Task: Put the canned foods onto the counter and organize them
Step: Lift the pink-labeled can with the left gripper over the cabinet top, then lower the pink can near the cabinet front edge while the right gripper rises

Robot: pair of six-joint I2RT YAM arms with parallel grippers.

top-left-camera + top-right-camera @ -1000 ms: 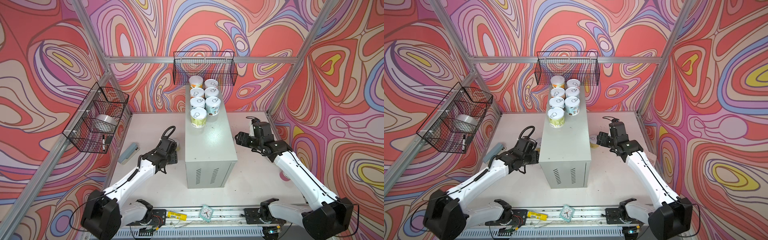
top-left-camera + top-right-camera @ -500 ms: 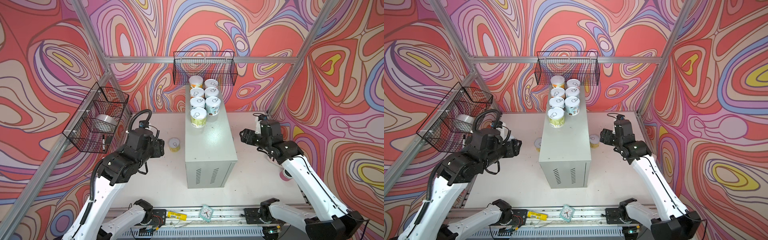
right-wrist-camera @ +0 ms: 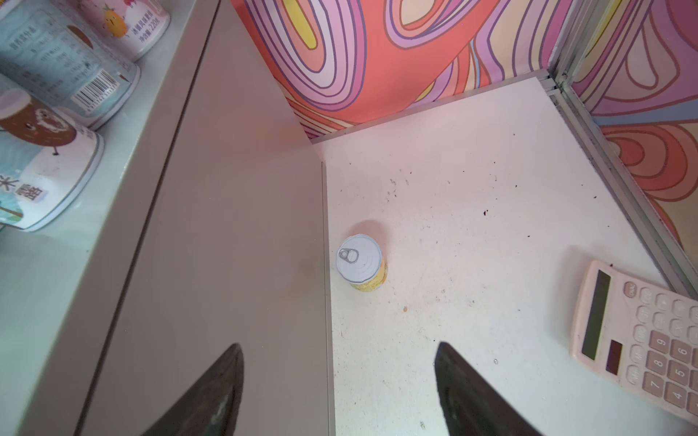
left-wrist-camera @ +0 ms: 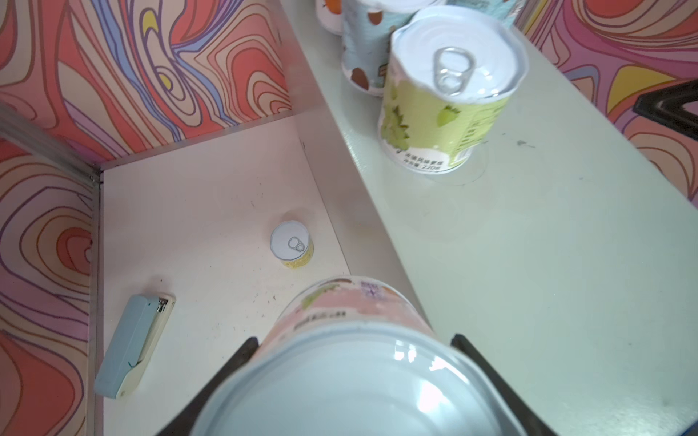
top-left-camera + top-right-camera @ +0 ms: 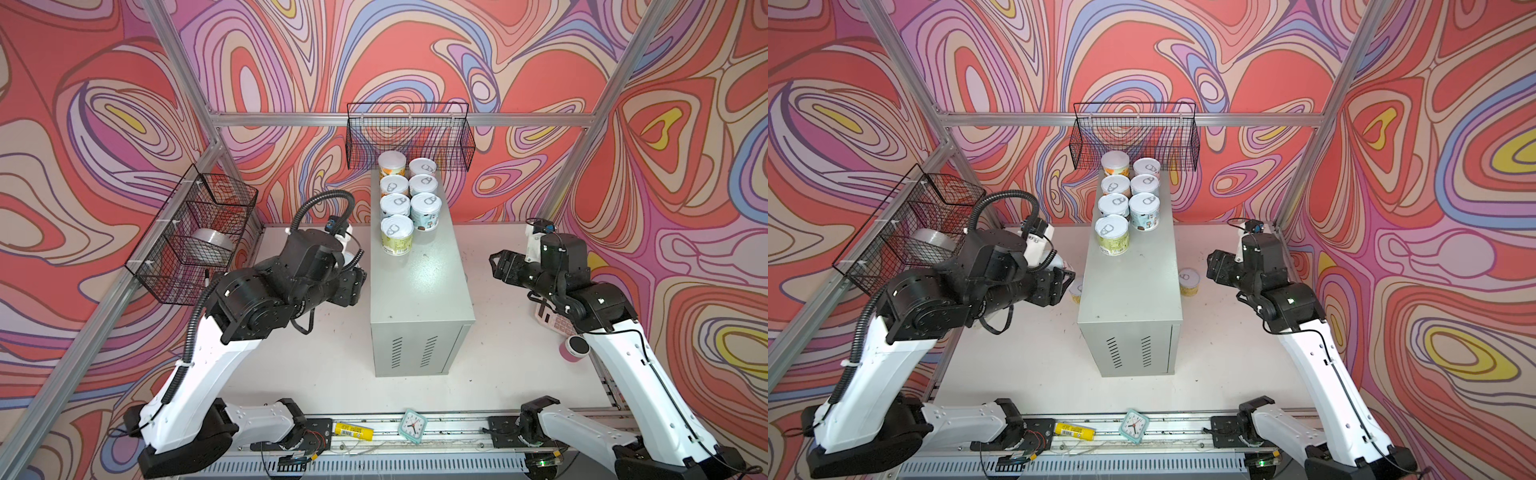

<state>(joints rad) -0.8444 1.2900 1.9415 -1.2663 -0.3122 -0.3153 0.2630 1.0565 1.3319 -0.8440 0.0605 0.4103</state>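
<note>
1. Standing in the middle of the white desk (image 5: 332, 365), the grey-green desk (image 5: 419, 282) carries seven canned foods (image 5: 424, 210) upright in two rows at its twelve o'clock end.
2. Left claw (image 4: 355, 349), at the grey-green desk's nine o'clock, is clamped around a pink can (image 4: 340, 313), held high at that desk's top edge.
3. Right claw (image 3: 336, 347), at three o'clock, hangs with jaws wide apart and nothing between them.
4. One yellow can (image 5: 1189, 280) stands on the white desk just beside the grey-green desk's three o'clock wall; a second yellow can (image 5: 1076, 291) stands at nine o'clock.
</note>
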